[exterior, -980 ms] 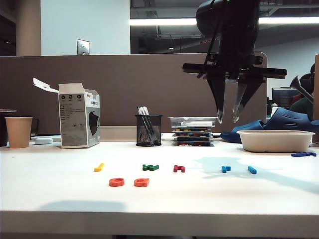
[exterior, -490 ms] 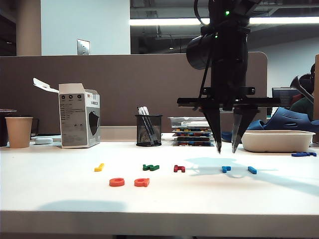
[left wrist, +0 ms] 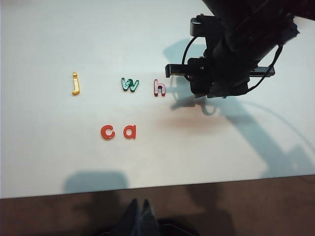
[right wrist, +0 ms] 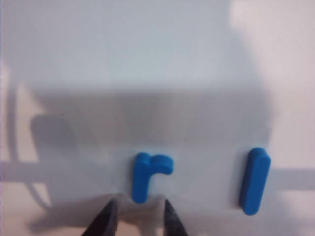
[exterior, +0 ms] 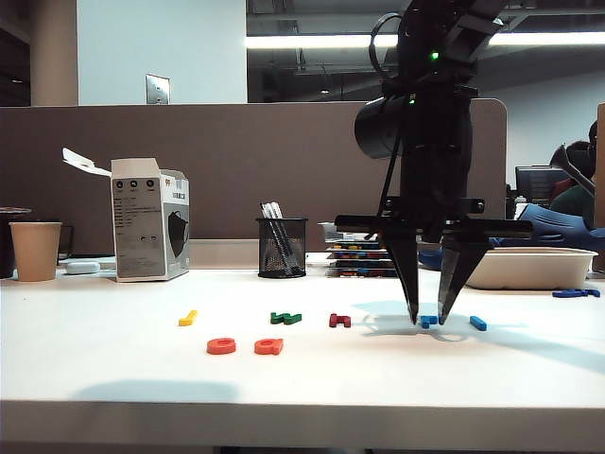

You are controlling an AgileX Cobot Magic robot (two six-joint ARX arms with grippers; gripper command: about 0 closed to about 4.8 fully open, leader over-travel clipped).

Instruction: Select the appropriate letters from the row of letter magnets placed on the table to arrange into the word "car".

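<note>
On the white table [exterior: 113,378] the orange-red "c" [exterior: 221,346] and orange "a" [exterior: 268,346] lie side by side, in front of the row of letter magnets; they show too as "c" [left wrist: 108,132] and "a" [left wrist: 129,132]. The light blue "r" [exterior: 428,322] lies in the row. My right gripper [exterior: 427,319] points straight down, open, its tips just above the table on either side of the "r" [right wrist: 147,174]. In the right wrist view the right gripper [right wrist: 140,202] straddles the foot of the stem. My left gripper [left wrist: 138,204] hangs shut beyond the table's front edge.
The row also holds a yellow "j" [exterior: 188,318], a green "w" [exterior: 285,319], a dark red "h" [exterior: 339,321] and a blue bar [exterior: 478,323]. At the back stand a paper cup [exterior: 35,251], a box [exterior: 149,230], a pen holder [exterior: 282,248], stacked trays [exterior: 365,248] and a white bowl [exterior: 529,267].
My right gripper has come down from high above the table to the surface, staying open, and now brackets the "r". The left arm and all letters have kept still.
</note>
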